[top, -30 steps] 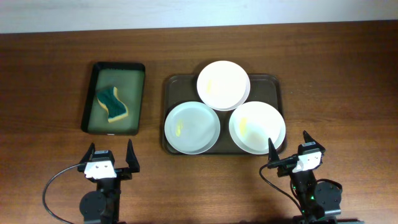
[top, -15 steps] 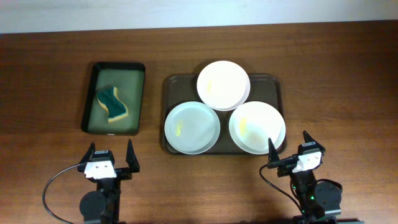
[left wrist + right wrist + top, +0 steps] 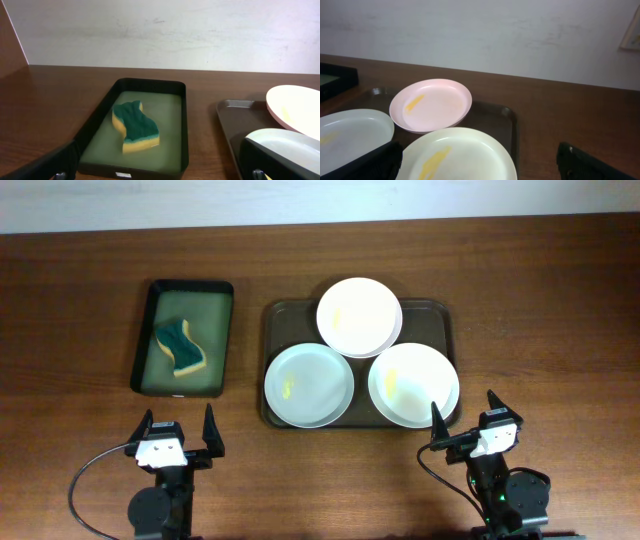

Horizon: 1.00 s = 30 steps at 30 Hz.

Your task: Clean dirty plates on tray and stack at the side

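Note:
Three white plates lie on the dark brown tray (image 3: 441,313): one at the back (image 3: 359,317), one front left (image 3: 309,385), one front right (image 3: 413,384). Each carries a faint yellow smear. My left gripper (image 3: 178,420) stands open near the table's front, below the black tray and apart from everything. The right gripper (image 3: 463,407) is open too, just in front of the front right plate (image 3: 457,155), which fills the space ahead of its fingers without being touched. The back plate (image 3: 431,104) shows beyond it. Nothing is held.
A smaller black tray (image 3: 143,340) with a green inside sits left of the brown tray and holds a green and yellow sponge (image 3: 179,347). In the left wrist view the sponge (image 3: 135,127) lies straight ahead. Bare wooden table (image 3: 540,310) extends right of the brown tray.

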Each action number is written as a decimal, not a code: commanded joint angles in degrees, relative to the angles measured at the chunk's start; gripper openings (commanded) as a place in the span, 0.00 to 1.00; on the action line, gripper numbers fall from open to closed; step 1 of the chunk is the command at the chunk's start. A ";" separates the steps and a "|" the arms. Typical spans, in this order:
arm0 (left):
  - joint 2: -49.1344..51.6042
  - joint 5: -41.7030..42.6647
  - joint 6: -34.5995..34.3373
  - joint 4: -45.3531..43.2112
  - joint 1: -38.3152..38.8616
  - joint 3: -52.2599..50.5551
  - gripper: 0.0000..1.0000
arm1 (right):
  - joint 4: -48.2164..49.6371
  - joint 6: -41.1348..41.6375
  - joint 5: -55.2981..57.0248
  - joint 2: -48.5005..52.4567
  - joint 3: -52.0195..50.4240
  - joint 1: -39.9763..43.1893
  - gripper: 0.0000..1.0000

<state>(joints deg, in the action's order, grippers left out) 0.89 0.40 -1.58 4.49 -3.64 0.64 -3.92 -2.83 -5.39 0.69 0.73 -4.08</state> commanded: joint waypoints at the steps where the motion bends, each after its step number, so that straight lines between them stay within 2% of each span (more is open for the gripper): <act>1: -0.48 -0.63 -0.76 0.33 0.26 -0.11 0.99 | -0.17 0.07 0.26 -0.50 -0.42 -0.37 0.98; 9: -0.48 -2.67 -0.61 -1.90 0.22 -0.11 0.99 | -0.17 0.07 0.26 -0.50 -0.42 -0.37 0.98; 10: -0.48 -0.15 -3.21 -4.33 0.31 -0.11 0.99 | -0.17 0.07 0.26 -0.50 -0.42 -0.37 0.98; 12: -0.48 12.24 -10.93 -10.38 0.28 -0.11 0.99 | -0.17 0.07 0.28 -0.50 -0.42 -0.37 0.98; 13: -0.48 18.10 -13.05 -14.19 0.28 -0.11 0.99 | -0.17 0.07 0.28 -0.50 -0.42 -0.37 0.98; 15: -0.48 24.59 -14.25 -18.86 0.28 -0.11 0.99 | -0.17 0.07 0.28 -0.50 -0.42 -0.37 0.98; 18: -0.48 28.26 -14.25 -26.23 0.28 -0.11 1.00 | -0.17 0.07 0.26 -0.50 -0.42 -0.37 0.98; 20: -0.48 30.27 -14.25 -34.64 0.28 -0.11 0.99 | -0.17 0.07 0.26 -0.50 -0.42 -0.37 0.98; 23: -0.48 26.84 -14.21 -41.11 0.22 1.46 0.99 | -0.17 0.07 0.28 -0.50 -0.42 -0.37 0.98; 26: 1.25 22.67 -8.72 -35.34 0.22 8.17 0.99 | -0.17 0.07 0.26 -0.50 -0.42 -0.37 0.98; 30: 12.63 16.09 -0.02 -12.41 0.22 26.64 0.99 | -0.17 0.07 0.26 -0.50 -0.42 -0.37 0.98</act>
<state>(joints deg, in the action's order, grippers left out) 4.34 23.03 -10.00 -20.10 -3.64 12.43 -3.90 -2.83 -5.39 0.69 0.73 -4.08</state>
